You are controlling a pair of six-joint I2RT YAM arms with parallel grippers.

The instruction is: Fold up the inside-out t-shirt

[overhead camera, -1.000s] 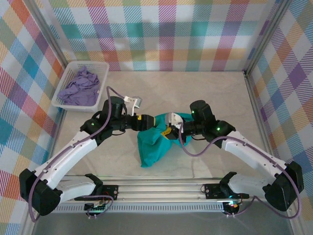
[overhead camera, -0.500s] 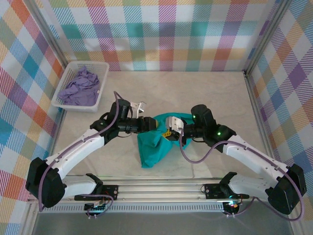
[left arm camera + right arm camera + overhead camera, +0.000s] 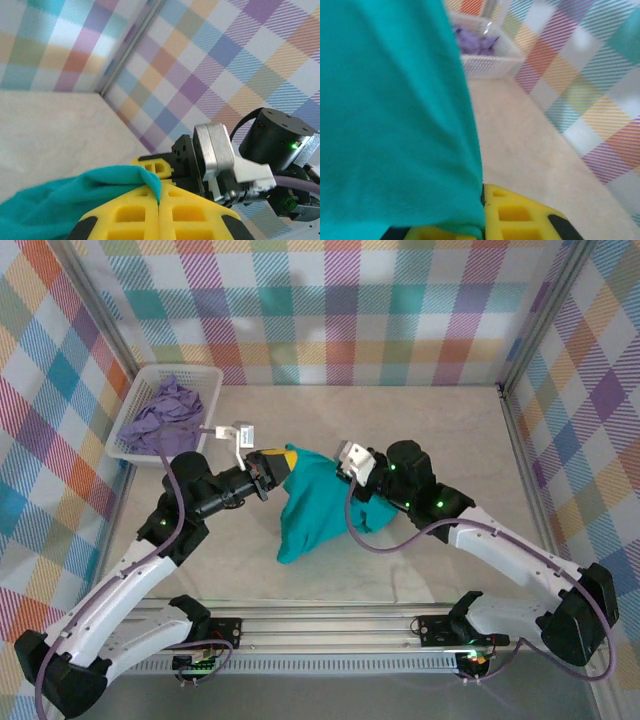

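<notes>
Noted the inside-out t-shirt [image 3: 310, 505] bunched mid-scene on the counter [image 3: 440, 425] between both arms, lower end resting on it. Saw left jaws together, clamped on the shirt's upper-left edge; couldn't tell for right jaws, teal cloth draped beside one yellow finger [image 3: 520, 215]. Spotted white basket [image 3: 140, 454] far left, holding lavender garment [image 3: 160, 418].

Bright, even overhead light, faint soft shadows on the pale table [image 3: 400, 430], no harsh glare, top view crisp, right wrist view soft, teal t-shirt [image 3: 395, 100] close up and blurred, white basket [image 3: 490, 62] behind it hazy, left wrist view's checked wall [image 3: 240, 45] slightly defocused.
</notes>
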